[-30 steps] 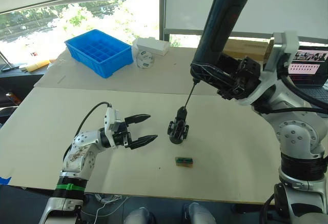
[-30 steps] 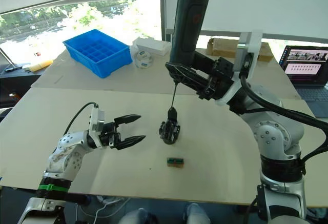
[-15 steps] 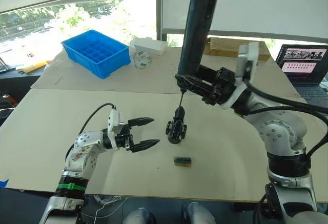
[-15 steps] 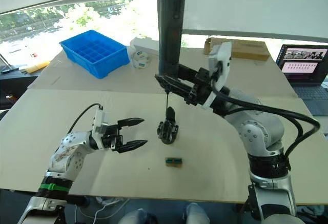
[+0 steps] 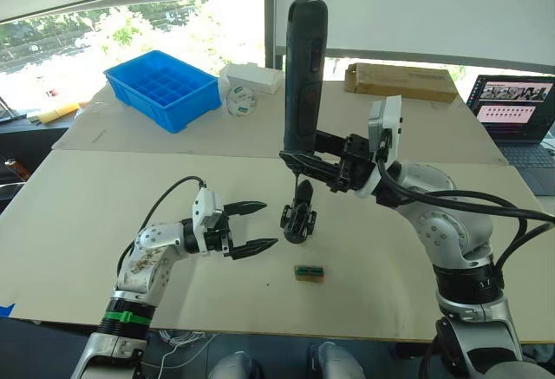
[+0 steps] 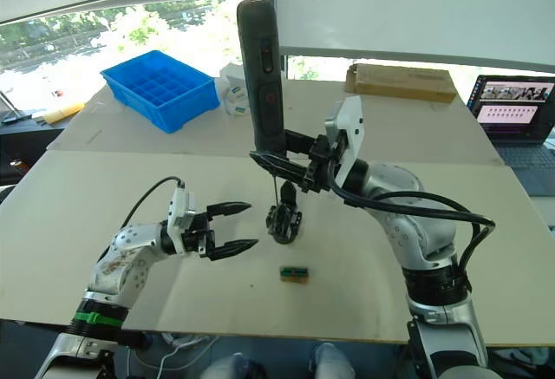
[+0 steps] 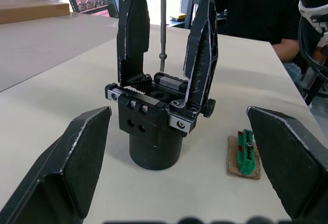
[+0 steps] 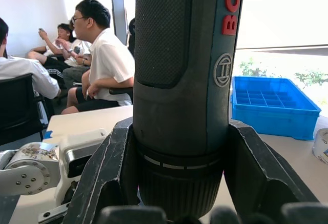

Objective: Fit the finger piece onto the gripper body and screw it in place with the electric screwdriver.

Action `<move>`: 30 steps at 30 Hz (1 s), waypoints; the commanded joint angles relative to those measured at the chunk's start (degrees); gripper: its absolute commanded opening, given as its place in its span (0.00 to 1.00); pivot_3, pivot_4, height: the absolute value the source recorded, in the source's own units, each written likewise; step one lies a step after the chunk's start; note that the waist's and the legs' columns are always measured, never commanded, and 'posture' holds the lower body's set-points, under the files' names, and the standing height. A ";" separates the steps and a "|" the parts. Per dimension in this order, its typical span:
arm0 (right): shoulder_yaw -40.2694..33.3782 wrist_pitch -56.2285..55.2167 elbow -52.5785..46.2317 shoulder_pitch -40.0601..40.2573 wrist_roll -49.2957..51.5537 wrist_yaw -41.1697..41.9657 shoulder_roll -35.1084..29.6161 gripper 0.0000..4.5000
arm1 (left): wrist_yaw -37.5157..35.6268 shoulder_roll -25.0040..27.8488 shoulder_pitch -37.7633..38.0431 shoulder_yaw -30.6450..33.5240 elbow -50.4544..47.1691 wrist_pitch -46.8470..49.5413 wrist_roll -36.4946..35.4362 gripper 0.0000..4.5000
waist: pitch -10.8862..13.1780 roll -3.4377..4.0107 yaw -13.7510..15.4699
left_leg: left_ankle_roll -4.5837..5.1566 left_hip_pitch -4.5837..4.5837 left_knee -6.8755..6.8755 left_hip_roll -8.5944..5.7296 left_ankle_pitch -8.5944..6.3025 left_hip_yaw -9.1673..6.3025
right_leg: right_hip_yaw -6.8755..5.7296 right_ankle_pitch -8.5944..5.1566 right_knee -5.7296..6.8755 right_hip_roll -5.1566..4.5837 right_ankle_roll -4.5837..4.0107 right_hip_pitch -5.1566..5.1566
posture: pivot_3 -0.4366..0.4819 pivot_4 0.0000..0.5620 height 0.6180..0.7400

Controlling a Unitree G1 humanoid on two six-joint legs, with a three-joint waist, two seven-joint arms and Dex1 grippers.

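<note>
A: Left gripper (image 5: 257, 226) first — two black fingers spread wide, holding nothing, hovering just left of the squat black cylindrical gripper body (image 5: 297, 223), tips aimed at it.

B: And the body itself?

A: Upright on the pale tabletop (image 5: 78, 214). In the left wrist view two pointed black wedges stand up from its slotted top; I judge one to be the black plastic finger piece (image 7: 201, 55), already seated, though I cannot tell which. Small green-topped brown block (image 5: 310, 272) lies near the body, on the side toward the robot, apart from it.

B: Driver?

A: Long thick black electric screwdriver (image 5: 303, 75) with red marking, held vertical directly above the body, clamped in the right gripper (image 8: 177, 183), fingers closed around its collar. Thin metal bit (image 7: 163, 19) hangs down between the two wedges, its tip close over the top plate. Whether it touches a screw head is not visible.

B: Risks?

A: My judgement: nothing braces the body, so an off-centre bit could cam out, or torque could spin or tip the body. A slight tilt of the tall driver would drag the bit against a wedge and nudge the piece askew.
</note>
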 commanded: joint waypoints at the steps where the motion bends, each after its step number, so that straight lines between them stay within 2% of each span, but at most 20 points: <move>1: -1.29 -2.45 -1.98 -0.18 -0.15 0.57 0.47 0.43 | 0.79 -0.06 0.41 -0.33 -2.59 0.54 0.13 1.00 | 0.00 0.00 0.03 | 0.00 0.00 0.00 0.00 0.00 0.00 | 0.00 0.00 0.00 0.00 0.00 0.00 | 0.48 0.27 1.00; 30: -0.68 -0.27 -3.43 1.38 -0.78 1.44 1.45 0.43 | 2.44 -0.05 0.86 -1.57 -2.33 1.43 1.36 1.00 | 0.00 0.00 0.03 | -0.02 0.00 0.00 0.00 0.01 0.00 | 0.01 0.00 0.01 0.00 0.00 -0.02 | 0.48 0.27 1.00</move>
